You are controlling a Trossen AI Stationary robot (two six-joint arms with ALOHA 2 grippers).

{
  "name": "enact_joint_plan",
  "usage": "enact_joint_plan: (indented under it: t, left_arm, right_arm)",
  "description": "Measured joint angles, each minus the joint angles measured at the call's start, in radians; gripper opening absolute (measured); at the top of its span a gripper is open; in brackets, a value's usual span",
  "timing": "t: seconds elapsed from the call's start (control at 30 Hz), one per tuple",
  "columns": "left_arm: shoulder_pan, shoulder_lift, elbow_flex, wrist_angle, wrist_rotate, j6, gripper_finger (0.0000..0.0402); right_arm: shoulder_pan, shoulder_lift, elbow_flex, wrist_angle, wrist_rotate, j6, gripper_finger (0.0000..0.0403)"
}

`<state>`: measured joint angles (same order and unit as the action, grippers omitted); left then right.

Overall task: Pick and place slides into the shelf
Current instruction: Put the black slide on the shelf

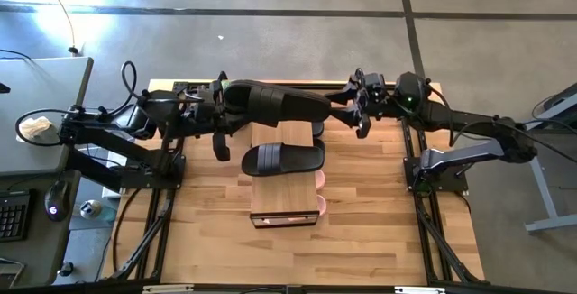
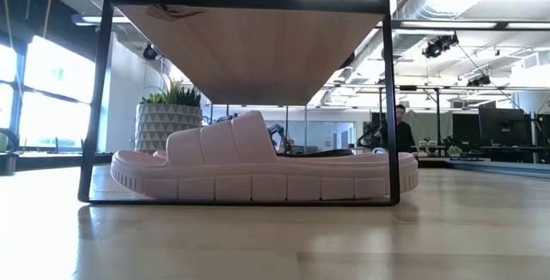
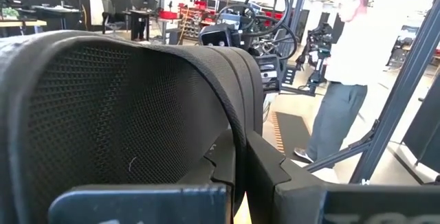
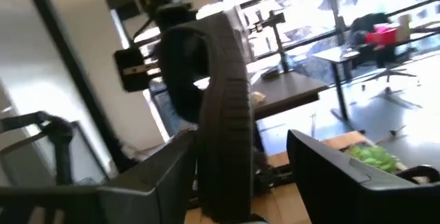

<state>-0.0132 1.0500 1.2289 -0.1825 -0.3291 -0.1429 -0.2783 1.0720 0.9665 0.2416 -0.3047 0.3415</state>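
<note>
Spanning both tools, a black slide (image 1: 275,103) is clamped by left tool (image 1: 219,105), with right tool (image 1: 347,109) still closing on it.

Overhead, straight down on the desk (image 1: 379,240); level at desk height, close beside the shelf (image 2: 258,48); both share the shelf.

No text, label or number can be read anywhere.

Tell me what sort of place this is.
Probably an open robotics lab or workshop: bare ceiling ducts, rows of desks with monitors, and other equipment racks behind a standing person.
</note>
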Motion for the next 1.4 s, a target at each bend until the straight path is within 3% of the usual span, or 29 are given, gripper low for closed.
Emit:
enact_joint_plan:
  t: [0.2, 0.5, 0.93, 1.1, 1.23, 1.4]
  left_arm:
    - [0.001, 0.005, 0.0, -0.002, -0.007, 0.0, 0.0]
    - [0.001, 0.026, 0.0, -0.008, -0.016, -0.003, 0.0022]
    - [0.001, 0.013, 0.0, 0.002, 0.018, 0.007, 0.0161]
    - [-0.001, -0.019, 0.002, 0.004, 0.012, 0.02, 0.0209]
    - [0.0, -0.047, 0.0, 0.0, 0.004, 0.032, 0.0234]
    - [-0.001, -0.073, 0.001, -0.029, -0.023, 0.041, 0.0248]
  right_arm:
    - [0.0, 0.035, 0.001, 0.012, 0.047, 0.02, 0.0162]
    - [-0.002, 0.082, 0.001, 0.019, 0.079, 0.043, 0.0036]
    - [-0.017, 0.037, 0.0, 0.003, 0.165, 0.046, 0.0036]
    - [-0.029, -0.027, 0.0, -0.079, 0.276, 0.076, 0.0036]
    - [-0.037, -0.091, -0.001, -0.195, 0.31, 0.113, 0.0036]
    - [-0.051, -0.177, -0.001, -0.303, 0.273, 0.233, 0.0036]
